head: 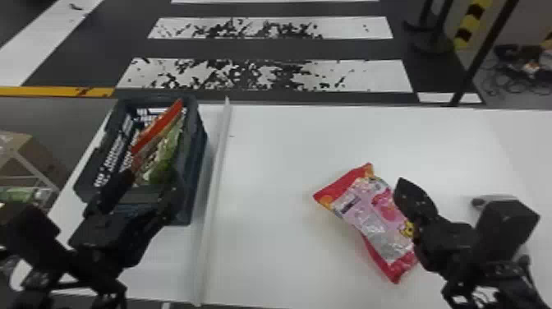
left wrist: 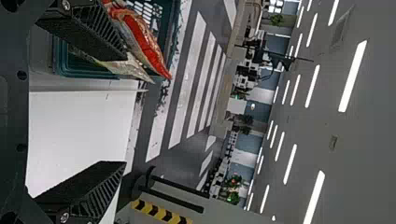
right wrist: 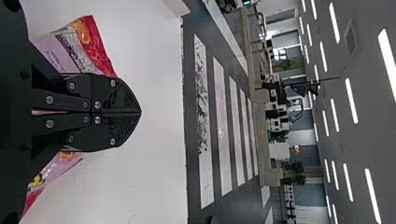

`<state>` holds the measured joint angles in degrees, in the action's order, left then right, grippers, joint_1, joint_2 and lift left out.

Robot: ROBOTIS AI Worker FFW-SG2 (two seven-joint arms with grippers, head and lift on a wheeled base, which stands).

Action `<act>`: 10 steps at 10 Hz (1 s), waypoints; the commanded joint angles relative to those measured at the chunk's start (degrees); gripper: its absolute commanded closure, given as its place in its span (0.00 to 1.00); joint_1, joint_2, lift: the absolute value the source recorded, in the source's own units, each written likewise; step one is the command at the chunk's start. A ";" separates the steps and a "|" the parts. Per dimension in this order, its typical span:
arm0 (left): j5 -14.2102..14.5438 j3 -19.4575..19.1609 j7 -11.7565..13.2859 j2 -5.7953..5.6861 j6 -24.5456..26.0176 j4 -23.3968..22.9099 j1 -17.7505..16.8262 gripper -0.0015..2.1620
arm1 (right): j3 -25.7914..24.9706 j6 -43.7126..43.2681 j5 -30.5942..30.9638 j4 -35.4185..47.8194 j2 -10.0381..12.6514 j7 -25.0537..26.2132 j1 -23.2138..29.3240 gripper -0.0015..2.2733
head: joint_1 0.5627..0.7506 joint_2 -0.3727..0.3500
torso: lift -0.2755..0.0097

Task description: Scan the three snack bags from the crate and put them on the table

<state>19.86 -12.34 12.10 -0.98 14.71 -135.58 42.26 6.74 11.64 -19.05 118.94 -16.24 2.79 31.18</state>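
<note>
Worn white painted stripes (head: 369, 76) cross the dark grey floor (head: 349, 49) on the far side, a yellow painted line (head: 41, 91) at far left. A brown cardboard box (head: 18, 144) sits left. Far right are a black-and-yellow striped post (head: 472, 24) and tangled dark cables (head: 505, 78). Long white ceiling lights (left wrist: 353, 77) hang over the far room.

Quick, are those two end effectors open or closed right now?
Left end effector: open at the crate, gripping nothing.
Right end effector: closed, nothing between its tips.
</note>
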 commanded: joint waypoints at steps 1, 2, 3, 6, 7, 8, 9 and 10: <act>0.00 0.65 0.47 0.02 -1.04 1.37 -0.07 0.04 | 3.10 1.69 0.86 1.38 1.12 -0.07 -1.03 0.99 | 0.70 0.65 | 0.64; 0.00 1.35 0.64 -0.16 -1.39 1.81 -0.51 0.04 | 4.24 3.44 1.21 1.03 1.65 -0.07 -1.82 0.99 | 0.70 0.69 | 0.64; 0.00 1.53 0.91 -0.25 -1.39 1.98 -0.87 0.04 | 5.38 4.32 1.21 -0.28 1.74 -0.07 -2.88 0.99 | 0.70 0.72 | 0.64; 0.00 1.70 1.43 -0.60 -1.39 1.81 -1.13 0.04 | 7.67 3.97 1.39 -8.46 3.94 -2.35 -7.80 0.99 | 0.70 0.77 | 0.64; 0.70 1.26 1.43 -0.69 -1.57 1.63 -0.87 0.04 | 8.37 3.62 1.47 -9.95 4.03 -2.44 -9.29 0.99 | 0.70 0.79 | 0.64; 0.88 1.00 1.70 -0.69 -2.62 1.63 -0.25 0.04 | 8.46 3.44 1.56 -10.66 4.46 -2.97 -10.26 0.99 | 0.70 0.79 | 0.64; 0.88 1.00 1.87 -0.69 -2.80 1.81 -0.16 0.04 | 8.55 3.62 2.18 -11.89 4.82 -3.23 -11.58 0.99 | 0.70 0.80 | 0.64; 0.88 0.91 2.22 -0.69 -3.15 1.81 0.28 0.04 | 8.81 3.44 2.44 -14.35 4.90 -3.14 -13.25 0.99 | 0.70 0.81 | 0.64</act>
<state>20.74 -11.33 14.22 -1.67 11.78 -133.78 42.24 15.39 15.16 -16.88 106.21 -11.42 -0.43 19.11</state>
